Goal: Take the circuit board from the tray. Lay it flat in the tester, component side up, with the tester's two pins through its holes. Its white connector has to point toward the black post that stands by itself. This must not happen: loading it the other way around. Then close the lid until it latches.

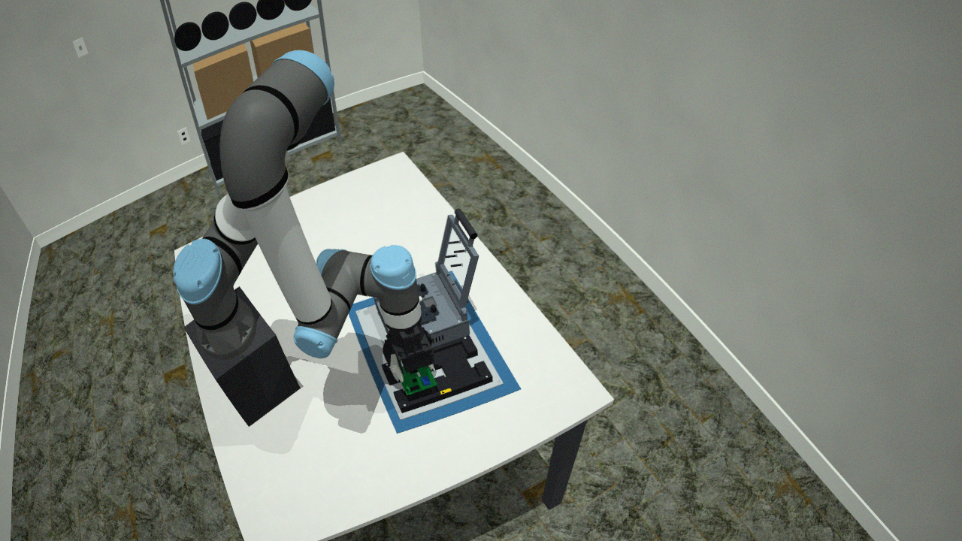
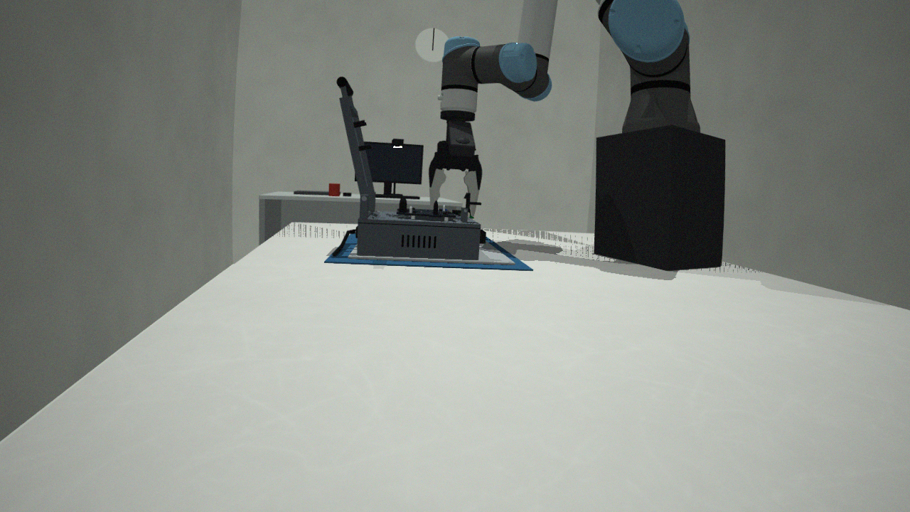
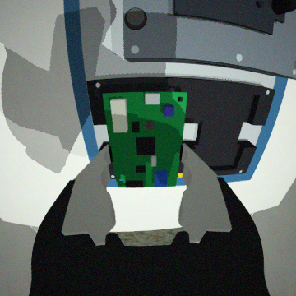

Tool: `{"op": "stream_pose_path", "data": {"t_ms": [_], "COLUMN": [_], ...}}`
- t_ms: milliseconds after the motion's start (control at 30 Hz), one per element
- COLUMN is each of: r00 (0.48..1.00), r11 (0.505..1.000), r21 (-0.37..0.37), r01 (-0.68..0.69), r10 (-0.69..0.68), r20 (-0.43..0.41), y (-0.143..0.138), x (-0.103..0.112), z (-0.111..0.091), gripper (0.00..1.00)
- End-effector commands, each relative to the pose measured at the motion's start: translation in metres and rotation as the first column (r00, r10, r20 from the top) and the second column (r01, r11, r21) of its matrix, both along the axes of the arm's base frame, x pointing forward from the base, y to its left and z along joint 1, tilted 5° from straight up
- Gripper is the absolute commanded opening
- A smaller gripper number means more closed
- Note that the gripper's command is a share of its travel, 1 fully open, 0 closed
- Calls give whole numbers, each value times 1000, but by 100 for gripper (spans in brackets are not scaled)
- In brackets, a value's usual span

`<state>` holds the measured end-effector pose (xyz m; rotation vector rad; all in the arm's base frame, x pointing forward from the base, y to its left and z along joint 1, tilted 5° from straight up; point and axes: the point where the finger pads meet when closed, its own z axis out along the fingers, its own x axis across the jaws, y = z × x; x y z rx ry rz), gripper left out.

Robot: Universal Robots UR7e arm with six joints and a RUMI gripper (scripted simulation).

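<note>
A white tabletop [image 1: 322, 484] [image 2: 445, 382] [image 3: 25, 185] fills much of the room, a robot arm [image 1: 285, 262] [image 2: 459, 72] rising from a black pedestal [image 1: 269, 390] [image 2: 661, 197] by its left long edge in the top view. Between the long edges lies a blue-bordered mat [image 1: 504, 383] [image 2: 432, 264] [image 3: 71, 41], bearing the gray tester [image 1: 449, 328] [image 2: 416, 238] [image 3: 148, 37], its lid [image 1: 465, 296] [image 2: 356, 146] raised on the side toward the right long edge. Beside it, toward the near short edge, sits the black tray [image 1: 464, 367] [image 3: 222, 107]. The hand [image 1: 415, 373] [image 2: 453, 205] [image 3: 145, 145] grips the green circuit board [image 1: 418, 380] [image 3: 145, 133] by its sides, suspended above the tray's end nearer the left long edge. Its components face up; a white connector [image 3: 118, 115] stands near one corner.
</note>
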<state>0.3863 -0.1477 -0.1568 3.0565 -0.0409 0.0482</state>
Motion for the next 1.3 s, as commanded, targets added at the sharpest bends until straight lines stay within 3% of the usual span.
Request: {"op": "stream_pose_path", "data": {"t_ms": [0,667,1267], "r00": [1000,1000,1000], "r11": [1000,1000,1000], "r21": [-1,-1,-1], "r01": [0,0,0], "r10": [0,0,0], "r20": [1,1,1], "y": [1,5,5], "x": [0,-1,-2], "z": [9,56,65], "gripper": [39,39,39]}}
